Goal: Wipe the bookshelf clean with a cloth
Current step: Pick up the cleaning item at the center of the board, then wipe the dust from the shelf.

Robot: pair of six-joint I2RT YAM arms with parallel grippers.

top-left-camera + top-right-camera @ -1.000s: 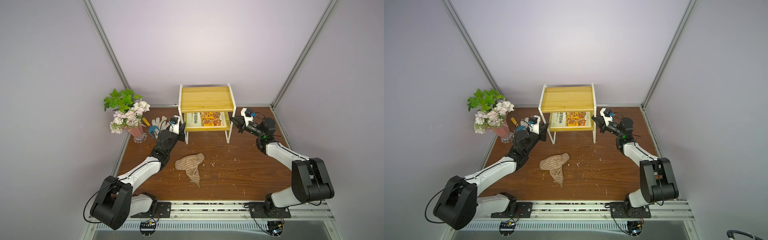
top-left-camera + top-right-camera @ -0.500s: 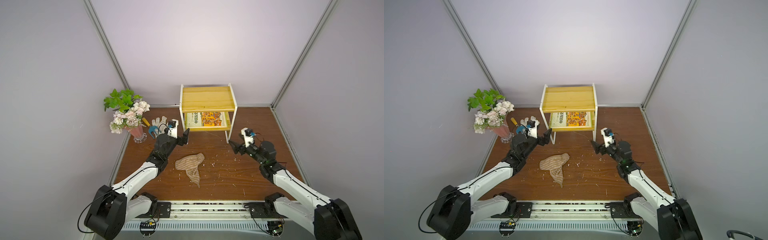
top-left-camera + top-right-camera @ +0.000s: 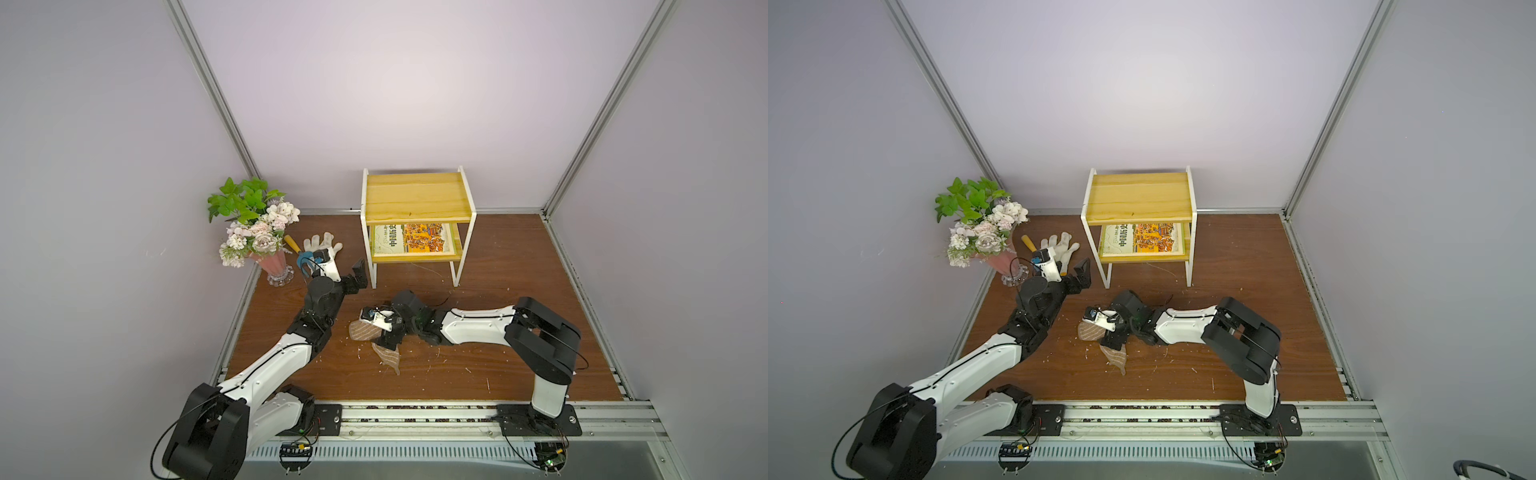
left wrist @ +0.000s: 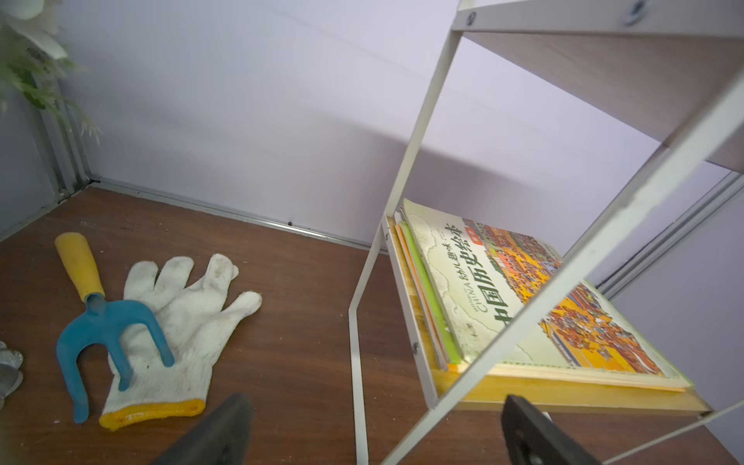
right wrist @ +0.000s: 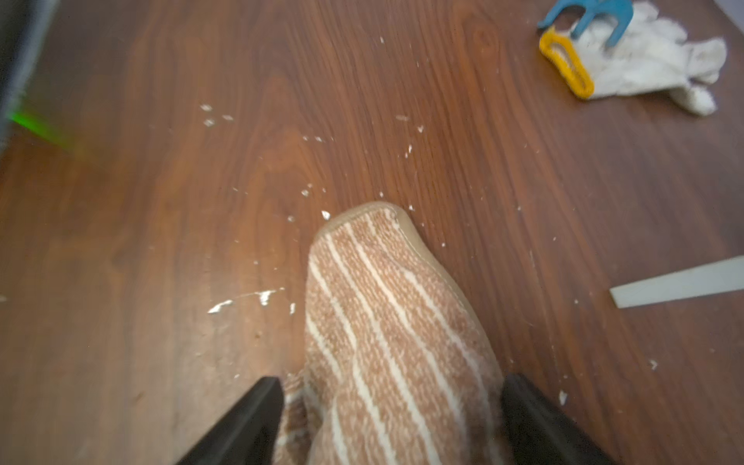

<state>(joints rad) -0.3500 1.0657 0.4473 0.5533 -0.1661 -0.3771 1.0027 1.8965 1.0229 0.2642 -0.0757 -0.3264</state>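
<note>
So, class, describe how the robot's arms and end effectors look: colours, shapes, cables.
The left arm and right arm match: smooth white shells between black joints, with thin black cables looping near the bases. Each wrist carries a small white camera with a blue part. The left end effector and right end effector each have two black, wedge-shaped fingers.

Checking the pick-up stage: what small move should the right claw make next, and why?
Probably close the right claw on the cloth: its fingers stand apart on either side of the striped fold, which lies on the table, not lifted. The left claw hovers open by the bookshelf, holding nothing.
</note>
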